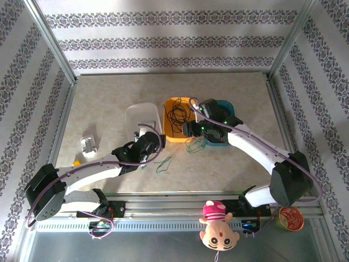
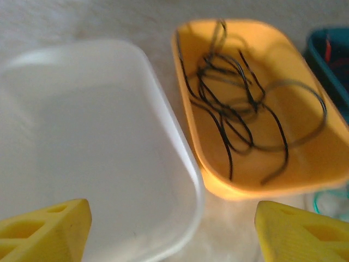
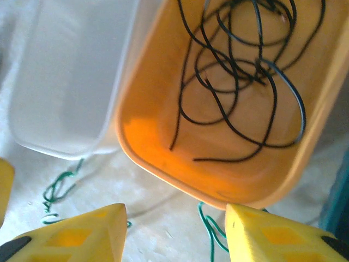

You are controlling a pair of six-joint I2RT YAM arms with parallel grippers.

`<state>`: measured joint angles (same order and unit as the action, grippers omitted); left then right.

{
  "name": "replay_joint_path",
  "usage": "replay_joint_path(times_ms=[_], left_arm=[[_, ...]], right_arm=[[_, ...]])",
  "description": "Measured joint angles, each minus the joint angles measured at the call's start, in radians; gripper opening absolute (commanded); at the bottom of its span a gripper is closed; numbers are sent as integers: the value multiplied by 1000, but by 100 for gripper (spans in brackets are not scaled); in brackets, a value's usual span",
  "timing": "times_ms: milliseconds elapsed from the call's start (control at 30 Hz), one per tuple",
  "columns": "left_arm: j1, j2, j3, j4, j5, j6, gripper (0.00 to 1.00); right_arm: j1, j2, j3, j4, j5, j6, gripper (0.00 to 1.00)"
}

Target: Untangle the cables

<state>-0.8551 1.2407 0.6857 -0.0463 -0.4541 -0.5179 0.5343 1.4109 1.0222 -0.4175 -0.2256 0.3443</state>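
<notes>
Two yellow-fingered grippers hang over the table, each with its fingers spread and nothing between them. Just ahead of the right gripper [image 3: 174, 232], a thin black cable [image 3: 234, 68] lies loosely coiled inside an orange plastic tray [image 3: 163, 142]. A thin green cable [image 3: 206, 224] lies on the beige tabletop [image 3: 158, 213], close to its right-hand finger. The left gripper [image 2: 174, 232] faces a white plastic tray [image 2: 98, 142], with the orange tray ahead to its right.

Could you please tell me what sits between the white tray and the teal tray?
The orange tray, holding the black cable, sits between the white tray and the teal tray, as the left wrist view shows.
</notes>
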Motion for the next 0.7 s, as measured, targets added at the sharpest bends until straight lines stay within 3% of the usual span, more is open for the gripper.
replay_joint_path(times_ms=[233,400,600,700], left_arm=[[0,-7,-71,-108,162,-6,75],[0,9,-88,-111,192,-5,56],[0,95,-79,-111,215,-5,45],[0,121,-71,-110,229,-5,26]], right_arm=[[-9,-4,-29,-4,4,2,51],[-9,-4,-29,2,3,17,51],[-9,-4,-29,3,3,21,51],[-9,-4,-29,3,4,21,51]])
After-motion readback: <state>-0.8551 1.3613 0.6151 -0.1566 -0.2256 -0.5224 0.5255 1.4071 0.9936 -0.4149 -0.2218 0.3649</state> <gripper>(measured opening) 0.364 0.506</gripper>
